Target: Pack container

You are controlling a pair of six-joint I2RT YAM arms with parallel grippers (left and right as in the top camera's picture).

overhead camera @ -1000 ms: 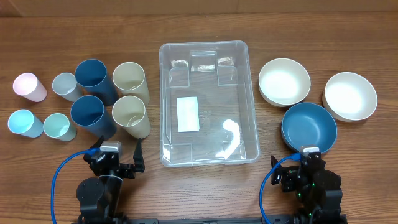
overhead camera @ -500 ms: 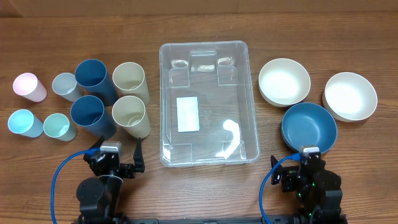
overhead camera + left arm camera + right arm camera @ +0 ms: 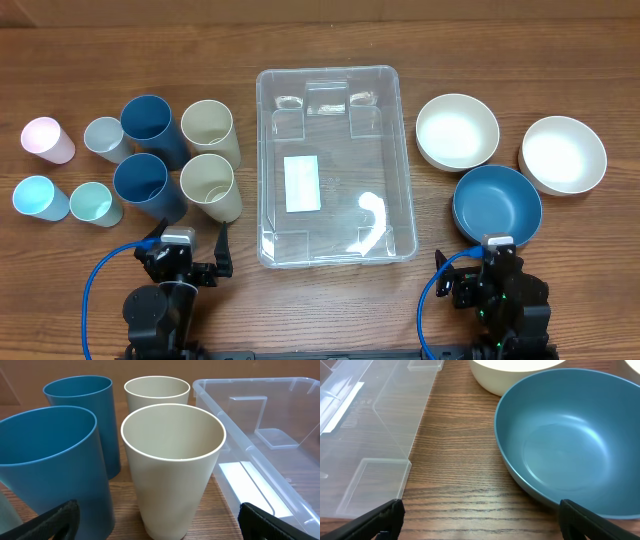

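The container [image 3: 270, 150] is a large clear plastic bin with a white label on its base, at the middle of the table, with nothing in it. It shows at the right of the left wrist view [image 3: 280, 440] and the left of the right wrist view [image 3: 365, 415]. My left gripper [image 3: 190, 258] is open and empty at the front left, just before a cream cup [image 3: 172, 460]. My right gripper [image 3: 490, 272] is open and empty at the front right, just before a blue bowl [image 3: 570, 445].
Left of the bin stand two dark blue cups [image 3: 150, 125], two cream cups [image 3: 208, 128] and several small pastel cups [image 3: 45, 140]. Right of it sit two cream bowls [image 3: 457, 130] and the blue bowl [image 3: 497, 203].
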